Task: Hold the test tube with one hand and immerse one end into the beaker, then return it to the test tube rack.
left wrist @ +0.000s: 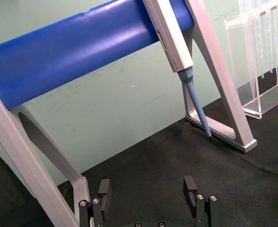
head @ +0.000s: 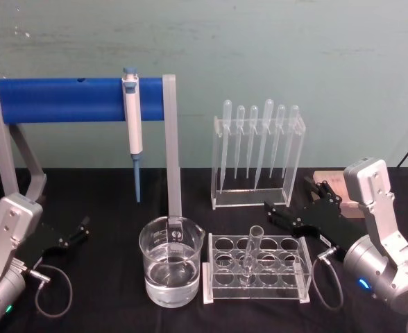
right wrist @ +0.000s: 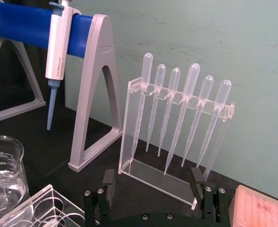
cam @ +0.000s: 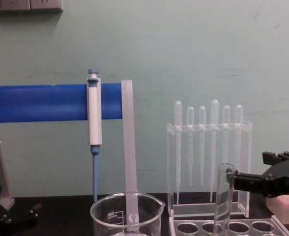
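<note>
One test tube [head: 250, 255] stands upright in the clear rack [head: 256, 269] at the lower centre of the head view, in a middle hole of the rack's front row, its flared rim rising above the rack top. One beaker [head: 171, 259] sits just left of that rack, touching or nearly touching it, and holds clear liquid in its lower part. Six thin pipettes [head: 260, 139] hang in a row in their own clear stand [head: 258, 161] behind the rack, above centre. One white-and-blue pipettor [head: 133, 129] hangs from the blue bar of the grey stand [head: 83, 98] in the upper left. One pink-topped box [head: 329, 182] lies at the right, partly behind my right arm. My right gripper [head: 272, 211] reaches in from the lower right of the head view, its black fingers [head: 280, 206] spread apart and empty, held low over the black table [head: 107, 274] behind the right part of the rack. In the chest view it comes in from the right edge, level with the tube's rim. My left gripper [head: 82, 229] rests at the lower left of the head view, fingers also spread and holding nothing, pointing toward the grey stand and well apart from the beaker.
</note>
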You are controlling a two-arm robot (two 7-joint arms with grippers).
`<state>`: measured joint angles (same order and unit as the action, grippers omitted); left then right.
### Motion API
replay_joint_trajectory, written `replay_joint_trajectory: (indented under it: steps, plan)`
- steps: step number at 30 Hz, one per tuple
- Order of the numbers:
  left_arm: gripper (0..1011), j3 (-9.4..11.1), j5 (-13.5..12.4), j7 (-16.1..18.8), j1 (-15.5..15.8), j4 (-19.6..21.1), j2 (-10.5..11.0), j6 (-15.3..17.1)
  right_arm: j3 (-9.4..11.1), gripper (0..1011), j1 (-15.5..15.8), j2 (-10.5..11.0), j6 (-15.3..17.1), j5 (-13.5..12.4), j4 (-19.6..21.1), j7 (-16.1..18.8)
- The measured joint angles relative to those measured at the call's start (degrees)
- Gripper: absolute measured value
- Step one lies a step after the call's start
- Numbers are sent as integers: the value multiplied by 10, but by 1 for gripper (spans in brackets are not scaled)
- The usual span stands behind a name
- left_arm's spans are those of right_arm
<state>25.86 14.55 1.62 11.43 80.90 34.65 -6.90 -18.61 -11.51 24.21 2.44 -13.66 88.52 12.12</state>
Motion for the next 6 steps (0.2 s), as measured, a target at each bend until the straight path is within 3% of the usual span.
replay_joint_trajectory:
  steps: [6]
  plan:
    - [1000,0,0,0,0,0,0,0,0,1000,0,0,0,0,0,0]
